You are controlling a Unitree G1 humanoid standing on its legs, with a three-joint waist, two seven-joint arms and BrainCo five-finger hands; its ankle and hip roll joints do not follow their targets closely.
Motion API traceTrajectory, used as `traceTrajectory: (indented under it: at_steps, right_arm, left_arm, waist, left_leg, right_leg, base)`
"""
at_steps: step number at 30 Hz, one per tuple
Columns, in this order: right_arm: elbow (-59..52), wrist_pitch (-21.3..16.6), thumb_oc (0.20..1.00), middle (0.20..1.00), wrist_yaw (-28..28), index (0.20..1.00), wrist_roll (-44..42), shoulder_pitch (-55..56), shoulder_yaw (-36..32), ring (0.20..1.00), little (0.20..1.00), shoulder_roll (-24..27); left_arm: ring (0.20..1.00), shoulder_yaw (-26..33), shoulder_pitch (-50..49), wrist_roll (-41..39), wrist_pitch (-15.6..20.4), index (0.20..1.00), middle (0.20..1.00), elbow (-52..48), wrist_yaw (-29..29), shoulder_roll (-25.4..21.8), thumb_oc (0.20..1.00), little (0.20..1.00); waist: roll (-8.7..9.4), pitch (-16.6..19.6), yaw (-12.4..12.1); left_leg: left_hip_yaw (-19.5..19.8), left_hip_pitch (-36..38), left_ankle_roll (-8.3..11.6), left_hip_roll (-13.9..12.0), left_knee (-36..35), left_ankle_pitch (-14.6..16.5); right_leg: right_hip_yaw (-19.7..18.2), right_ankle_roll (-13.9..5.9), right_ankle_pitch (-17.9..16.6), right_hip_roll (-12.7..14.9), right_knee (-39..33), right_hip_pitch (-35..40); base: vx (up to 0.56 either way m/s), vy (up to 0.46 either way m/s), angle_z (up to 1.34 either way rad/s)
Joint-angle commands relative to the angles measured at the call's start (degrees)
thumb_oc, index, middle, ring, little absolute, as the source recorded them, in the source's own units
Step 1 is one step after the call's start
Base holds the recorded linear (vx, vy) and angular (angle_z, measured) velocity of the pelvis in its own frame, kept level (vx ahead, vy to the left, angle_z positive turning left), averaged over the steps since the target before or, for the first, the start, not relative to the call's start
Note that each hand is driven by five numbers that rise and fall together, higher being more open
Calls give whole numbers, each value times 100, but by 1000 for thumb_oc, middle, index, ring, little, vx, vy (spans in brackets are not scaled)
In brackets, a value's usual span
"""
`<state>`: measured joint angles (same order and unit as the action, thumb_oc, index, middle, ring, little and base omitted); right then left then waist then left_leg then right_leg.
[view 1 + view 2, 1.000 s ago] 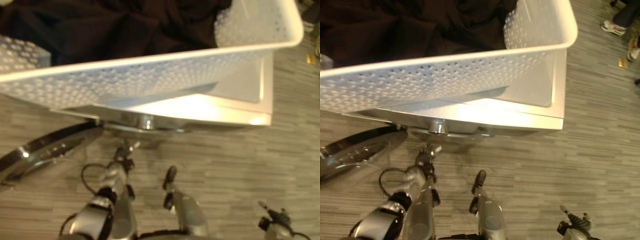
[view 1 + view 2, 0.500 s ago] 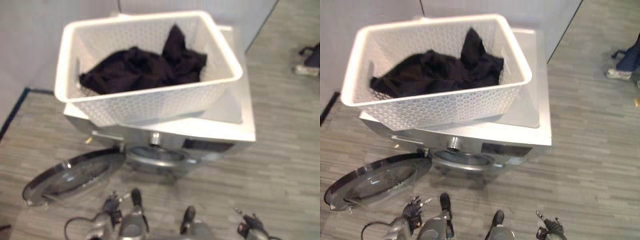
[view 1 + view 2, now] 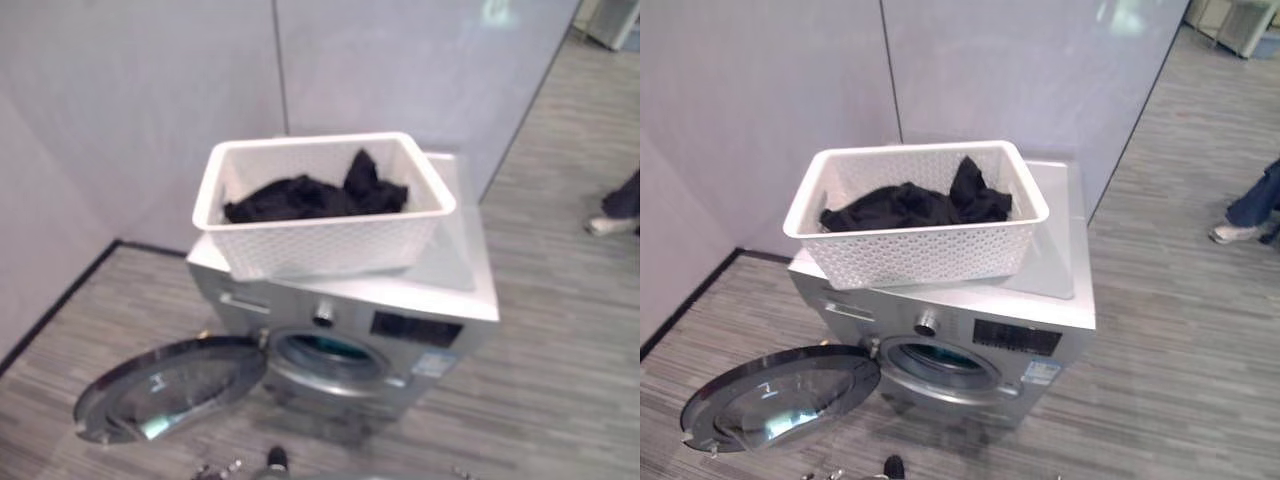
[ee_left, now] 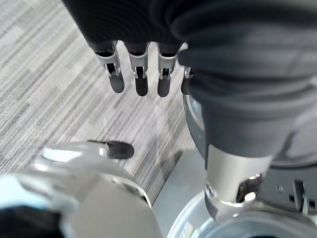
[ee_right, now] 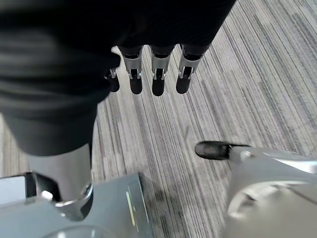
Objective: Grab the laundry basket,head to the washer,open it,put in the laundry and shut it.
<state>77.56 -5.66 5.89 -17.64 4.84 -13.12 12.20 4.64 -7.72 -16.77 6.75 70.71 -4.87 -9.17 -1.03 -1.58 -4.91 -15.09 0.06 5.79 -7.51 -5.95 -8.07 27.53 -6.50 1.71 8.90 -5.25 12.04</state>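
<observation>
A: A white laundry basket [image 3: 915, 225] sits on top of a silver washer [image 3: 1040, 330], its round door [image 3: 780, 398] swung wide open and lying low toward the floor. Dark laundry [image 3: 915, 205] is heaped inside the basket.

B: And the hands?

A: Both hang over the grey floor [image 5: 223, 74], well apart from the basket. In its wrist view the left robot hand [image 4: 138, 74] has its fingers straight and relaxed, nothing in them. The right robot hand [image 5: 153, 74] is the same, extended and empty.

B: So where does the task stand?

A: By my reading, basket delivered, door open. The clothes are not yet in the drum, and the door is not yet shut.

B: What could go wrong from here?

A: The basket overhangs the washer's front-left edge. A sideways tug on the cloth could drag it off the top. A loose pinch on the dark pile might drop garments on the floor or leave part behind. A trailing sleeve across the drum mouth would stop the door from latching. The open door also sits in the reach path, so a low arm could knock it.

B: Anyone nearby?

A: A person's leg and shoe [image 3: 1240, 222] at the far right, clear of the washer.
</observation>
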Motion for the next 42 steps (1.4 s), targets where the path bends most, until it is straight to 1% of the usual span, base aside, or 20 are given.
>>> traceTrajectory:
  at_steps: [1, 7, 11, 12, 13, 14, 15, 16, 17, 18, 22, 25, 26, 27, 31, 33, 37, 40, 41, 42]
  right_arm:
    - [117, -14, 1000, 1000, 41, 1000, -123, -214, -464, 1000, 1000, 52]
    - [-379, -92, 1000, 1000, 361, 1000, -185, -396, -682, 1000, 1000, 490]
    - [-979, -123, 1000, 1000, 847, 1000, -12, -787, -803, 1000, 1000, 1669]
    - [-977, -123, 1000, 1000, 846, 1000, -12, -791, -805, 1000, 1000, 1675]
    - [-2241, -31, 1000, 1000, 1186, 1000, 621, -791, -559, 1000, 1000, 1875]
    - [-2286, -2, 1000, 1000, 1199, 1000, 637, -768, -572, 1000, 1000, 1852]
    - [-2940, -88, 1000, 1000, 1207, 1000, 825, -634, -928, 1000, 1000, 2221]
    - [-5348, -55, 1000, 1000, 1186, 1000, 1327, 124, -1440, 1000, 1000, 1474]
    - [-6310, -41, 1000, 1000, 1230, 1000, 1523, 308, -1623, 1000, 1000, 1118]
    - [-6370, -4, 1000, 1000, 1227, 1000, 1540, 339, -1641, 1000, 1000, 1082]
    - [-8640, -170, 1000, 1000, 1239, 1000, 2774, -234, -1304, 1000, 1000, 1000]
    - [-9770, -259, 1000, 1000, 1118, 1000, 2995, -863, -799, 1000, 1000, 1040]
    - [-10181, -257, 1000, 1000, 990, 1000, 3057, -1435, -172, 1000, 1000, 1225]
    - [-10183, -254, 1000, 1000, 989, 1000, 3058, -1440, -171, 1000, 1000, 1226]
    - [-9992, -188, 1000, 1000, 734, 1000, 2770, -2478, 955, 1000, 1000, 1535]
    - [-9207, -113, 1000, 1000, 702, 1000, 2348, -3314, 1636, 1000, 1000, 1823]
    - [-8570, -26, 1000, 1000, 645, 1000, 2085, -4061, 2130, 1000, 1000, 2263]
    - [-8030, 81, 1000, 1000, 401, 1000, 1738, -4592, 2680, 1000, 1000, 3071]
    - [-7822, 120, 1000, 1000, 266, 1000, 1540, -4782, 3005, 1000, 1000, 3624]
    - [-7816, 118, 1000, 1000, 267, 1000, 1538, -4792, 3014, 1000, 1000, 3627]
  left_arm:
    - [1000, 171, 468, 166, 66, 1000, 1000, 364, -113, 99, 1000, 1000]
    - [1000, 183, 433, 137, 68, 1000, 1000, 249, -143, 54, 1000, 1000]
    - [1000, 127, 431, 174, 62, 1000, 1000, 116, -132, 50, 1000, 1000]
    - [1000, 126, 434, 174, 62, 1000, 1000, 116, -133, 55, 1000, 1000]
    - [1000, 117, 422, 149, 70, 1000, 1000, 57, -134, 110, 1000, 1000]
    - [1000, 114, 418, 150, 69, 1000, 1000, 55, -133, 102, 1000, 1000]
    - [1000, 210, 389, 109, 87, 1000, 1000, 66, -110, 53, 1000, 1000]
    - [1000, 343, 331, -40, 142, 1000, 1000, 52, -176, 153, 1000, 1000]
    - [1000, 380, 289, -33, 163, 1000, 1000, 64, -178, 243, 1000, 1000]
    - [1000, 368, 285, -33, 163, 1000, 1000, 64, -179, 232, 1000, 1000]
    - [1000, 102, 381, 33, 201, 1000, 1000, 32, -167, 261, 1000, 1000]
    - [1000, -86, 397, 61, 202, 1000, 1000, -144, -158, 330, 1000, 1000]
    - [1000, -218, 374, 103, 189, 1000, 1000, -254, -150, 375, 1000, 1000]
    - [1000, -214, 378, 104, 187, 1000, 1000, -255, -150, 378, 1000, 1000]
    - [1000, -373, 409, 173, 137, 1000, 1000, -357, -123, 436, 1000, 1000]
    - [1000, -500, 416, 155, 134, 1000, 1000, -330, -99, 456, 1000, 1000]
    - [1000, -546, 363, 122, 127, 1000, 1000, -299, -84, 478, 1000, 1000]
    - [1000, -480, 248, 70, 117, 1000, 1000, -217, -69, 537, 1000, 1000]
    - [1000, -429, 166, 51, 111, 1000, 1000, -129, -25, 605, 1000, 1000]
    - [1000, -426, 169, 51, 111, 1000, 1000, -129, -26, 610, 1000, 1000]
  waist:
    - [-53, -101, -114]
    - [-58, 44, -95]
    - [-24, 63, -91]
    - [-33, 69, -85]
    - [-20, 47, -55]
    - [-15, 64, -47]
    - [7, 17, -6]
    - [14, -73, 117]
    - [9, -110, 128]
    - [15, -93, 125]
    - [32, -264, 0]
    - [72, -318, -106]
    - [110, -325, -187]
    - [105, -321, -179]
    - [170, -328, -358]
    - [237, -312, -464]
    - [296, -303, -518]
    - [382, -244, -508]
    - [444, -207, -484]
    - [437, -195, -473]
  left_leg:
    - [-80, 144, 350, -312, 95, 99]
    - [-81, 142, 376, -347, 95, 94]
    - [-110, 218, 373, -360, 95, 159]
    - [-102, 200, 368, -363, 95, 148]
    - [-133, 235, 361, -365, 95, 176]
    - [-121, 211, 356, -366, 95, 164]
    - [-130, 234, 350, -356, 95, 200]
    - [-157, 275, 318, -347, 95, 241]
    - [-148, 283, 295, -333, 95, 253]
    - [-137, 260, 288, -335, 95, 238]
    - [-129, 313, 251, -317, 95, 249]
    - [-112, 337, 233, -300, 95, 262]
    - [-116, 364, 233, -288, 95, 275]
    - [-109, 346, 227, -290, 95, 262]
    - [-56, 296, 236, -279, 95, 223]
    - [-10, 231, 254, -272, 95, 194]
    - [15, 189, 264, -266, 95, 184]
    - [39, 115, 288, -267, 95, 185]
    - [38, 106, 296, -261, 95, 206]
    - [47, 84, 293, -263, 95, 198]
  right_leg:
    - [-62, 110, 243, -136, 25, 273]
    - [-30, 95, 293, -145, 25, 362]
    - [-10, 89, 331, -130, 25, 455]
    - [-5, 91, 321, -135, 25, 441]
    - [-17, 83, 325, -115, 25, 476]
    - [-7, 85, 315, -119, 25, 459]
    - [-32, 88, 331, -111, 25, 477]
    - [-74, 92, 324, -89, 25, 475]
    - [-82, 98, 319, -79, 25, 491]
    - [-73, 100, 307, -83, 25, 474]
    - [-71, 134, 328, -36, 25, 513]
    - [-80, 139, 317, -10, 25, 536]
    - [-99, 131, 303, 5, 25, 558]
    - [-94, 134, 291, 1, 25, 545]
    - [-70, 117, 257, 0, 25, 548]
    - [-46, 99, 245, -6, 25, 535]
    - [-22, 85, 228, -21, 25, 532]
    - [-9, 67, 201, -37, 25, 519]
    - [-20, 55, 196, -43, 25, 529]
    - [-13, 56, 190, -47, 25, 513]
  base:
    - [0, 0, 0]
    - [3, 2, 1]
    - [0, 0, 0]
    - [-3, 21, 4]
    - [-8, 18, 7]
    - [-1, 17, 6]
    - [0, 0, 0]
    - [0, 0, 0]
    - [0, 0, 0]
    - [-5, 6, -8]
    - [-12, 10, -10]
    - [-12, 20, 4]
    - [-23, 31, 5]
    - [-27, 48, 4]
    - [-16, 27, 8]
    - [-19, 23, 12]
    - [-9, 23, 13]
    - [0, 28, 7]
    - [2, 17, 4]
    - [23, 17, 5]
